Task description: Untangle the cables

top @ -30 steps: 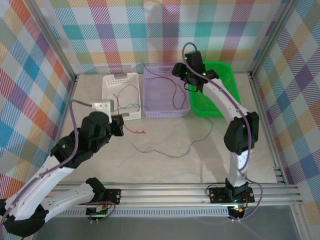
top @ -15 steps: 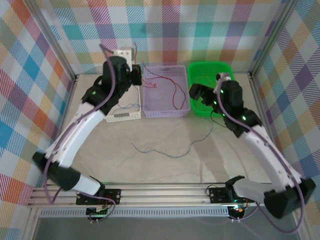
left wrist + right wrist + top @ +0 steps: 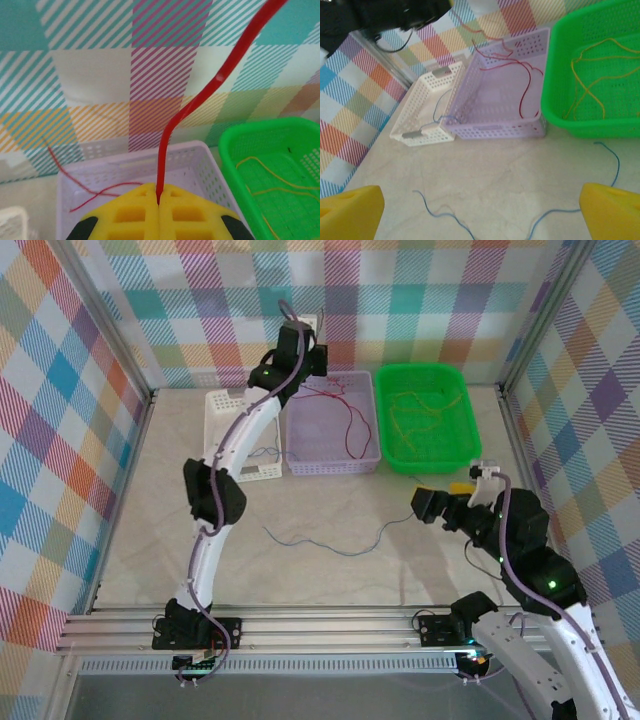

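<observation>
Nearest, at the right of the overhead view, the right pincer (image 3: 442, 496) is hanging high over the pale marbled table (image 3: 160, 540). Its yellow fingers (image 3: 350, 210) are standing wide apart at the bottom corners of the wrist view, gripping and touching nothing.

Just beyond them, a long thin blue wire (image 3: 330, 543) is lying loose on the table, wavy, running across the middle of the overhead view.

Farther up, three perforated plastic baskets are sitting side by side:
- On the left, the white basket (image 3: 225, 405) is holding a short blue wire (image 3: 440, 112) that is looping over its front wall.
- In the centre, the lilac basket (image 3: 330, 462) is holding thin red wires (image 3: 350, 430).
- On the right, the green basket (image 3: 425, 468) is holding tangled yellow-olive wires (image 3: 415, 415).

Farthest, at the top centre, the left pincer (image 3: 312, 362) is reaching above the rear rim of the lilac basket, close to the checked back wall. In its wrist view the left pincer's two yellow pads (image 3: 135, 212) are pressing together, clamped on one red wire (image 3: 200, 100). That wire is rising from the seam and curving to the upper right of the frame.
</observation>
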`<state>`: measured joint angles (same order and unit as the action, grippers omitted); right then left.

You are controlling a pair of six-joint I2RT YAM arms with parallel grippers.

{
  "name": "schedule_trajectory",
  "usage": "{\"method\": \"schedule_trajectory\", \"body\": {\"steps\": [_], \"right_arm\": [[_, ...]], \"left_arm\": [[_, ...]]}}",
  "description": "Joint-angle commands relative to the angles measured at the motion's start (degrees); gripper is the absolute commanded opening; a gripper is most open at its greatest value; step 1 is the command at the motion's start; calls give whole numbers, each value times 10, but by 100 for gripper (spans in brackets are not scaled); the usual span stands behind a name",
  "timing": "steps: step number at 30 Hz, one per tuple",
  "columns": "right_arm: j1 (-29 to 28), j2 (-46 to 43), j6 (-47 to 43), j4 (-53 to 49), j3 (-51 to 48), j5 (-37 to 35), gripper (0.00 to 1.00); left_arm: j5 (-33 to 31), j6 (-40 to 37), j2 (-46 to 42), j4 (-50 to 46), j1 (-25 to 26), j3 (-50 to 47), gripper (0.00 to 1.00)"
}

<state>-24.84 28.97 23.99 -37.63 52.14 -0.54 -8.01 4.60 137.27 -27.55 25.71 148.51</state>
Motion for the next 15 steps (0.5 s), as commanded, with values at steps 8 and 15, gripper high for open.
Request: {"method": "schedule_trajectory", "body": {"steps": [8,15], "right_arm": [[-3,-61,-43,-62,-45,58,100],[-3,-61,-47,-54,-54,82,100]], "left_arm": [[-17,-20,134,56,1,64,0],[-17,-19,181,25,21,60,0]]}}
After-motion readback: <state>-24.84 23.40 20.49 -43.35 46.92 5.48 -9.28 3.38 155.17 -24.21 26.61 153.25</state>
